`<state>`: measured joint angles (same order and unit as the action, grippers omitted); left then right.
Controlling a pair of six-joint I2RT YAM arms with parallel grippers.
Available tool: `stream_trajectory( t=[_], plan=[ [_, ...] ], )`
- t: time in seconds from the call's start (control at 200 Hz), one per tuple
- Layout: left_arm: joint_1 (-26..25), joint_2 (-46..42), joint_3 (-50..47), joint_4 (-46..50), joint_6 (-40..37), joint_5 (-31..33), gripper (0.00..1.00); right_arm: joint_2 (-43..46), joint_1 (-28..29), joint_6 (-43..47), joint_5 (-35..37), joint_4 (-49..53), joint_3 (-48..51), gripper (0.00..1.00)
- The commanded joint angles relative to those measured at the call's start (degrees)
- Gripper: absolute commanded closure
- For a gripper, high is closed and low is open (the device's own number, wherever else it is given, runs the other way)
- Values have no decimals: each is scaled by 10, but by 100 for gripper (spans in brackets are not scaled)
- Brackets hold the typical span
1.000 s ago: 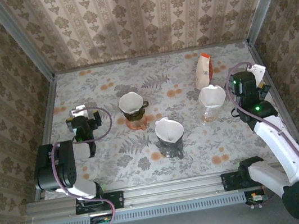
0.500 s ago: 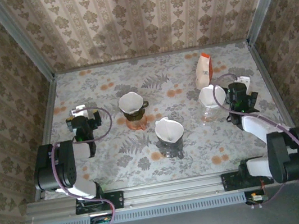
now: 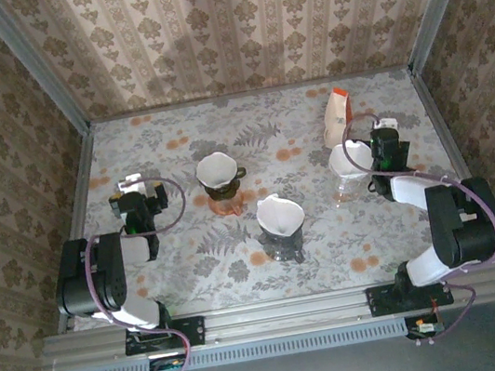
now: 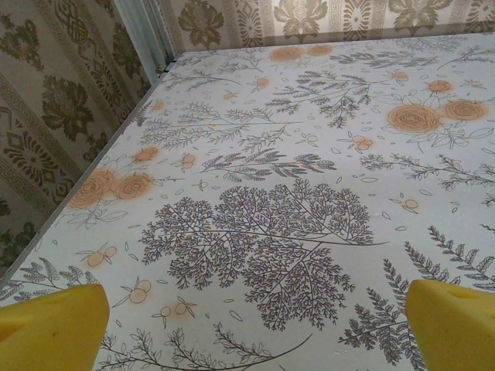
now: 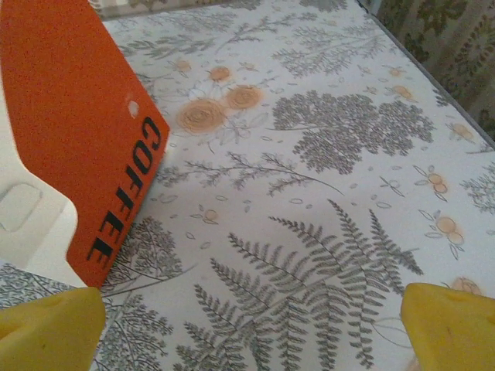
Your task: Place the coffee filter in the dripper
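Note:
Three drippers stand on the floral table, each with a white paper coffee filter in it. A dark dripper (image 3: 219, 175) sits on an orange saucer left of centre. A clear dripper (image 3: 280, 219) is in the middle and another clear dripper (image 3: 351, 165) is at the right. Behind that one leans an orange and white coffee filter pack (image 3: 337, 117), whose "COFFEE" side (image 5: 73, 131) lies at the left of my right wrist view. My right gripper (image 3: 385, 131) (image 5: 247, 340) is open and empty just right of the pack. My left gripper (image 3: 129, 182) (image 4: 251, 332) is open over bare table.
Metal-framed patterned walls close in the table on the left (image 3: 84, 178), back and right (image 3: 433, 109). Both arms sit folded low near their side walls. The orange saucer (image 3: 225, 205) pokes out from under the dark dripper.
The right arm has folded down from a raised, stretched pose, and its gripper has moved left and down to beside the filter pack. The left arm has not moved.

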<state>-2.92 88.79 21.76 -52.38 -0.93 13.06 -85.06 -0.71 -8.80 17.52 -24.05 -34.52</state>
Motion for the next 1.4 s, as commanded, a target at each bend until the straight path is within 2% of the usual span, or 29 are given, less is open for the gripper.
stream_trajectory(
  t=[0.0,0.075,0.18,0.54,0.855,0.98,1.06,1.115,1.16,1.395],
  plan=[
    [2,0,-2,-16,-9,-9,0,-5,-2,9,-22,8,-12,0],
    [1,-1,-2,-16,-9,-9,0,-12,2,11,-33,-60,12,0],
    [2,0,-2,-16,-9,-9,0,-16,18,22,-15,-46,4,0],
    [2,0,-2,-16,-9,-9,0,-16,18,22,-12,-53,8,0],
    [1,-1,-2,-16,-9,-9,0,-9,26,56,-72,-128,52,0],
    [2,0,-2,-16,-9,-9,0,-8,25,55,-79,-190,89,0],
    [1,-1,-2,-16,-9,-9,0,-39,25,54,-63,-309,131,0],
    [1,0,-2,-16,-8,-9,0,-21,24,47,-59,-253,119,0],
    [1,-1,-2,-16,-9,-9,0,-31,24,51,-60,-282,123,0],
    [-3,0,-2,-17,-12,-6,0,-27,25,49,-59,-264,119,0]
  ],
)
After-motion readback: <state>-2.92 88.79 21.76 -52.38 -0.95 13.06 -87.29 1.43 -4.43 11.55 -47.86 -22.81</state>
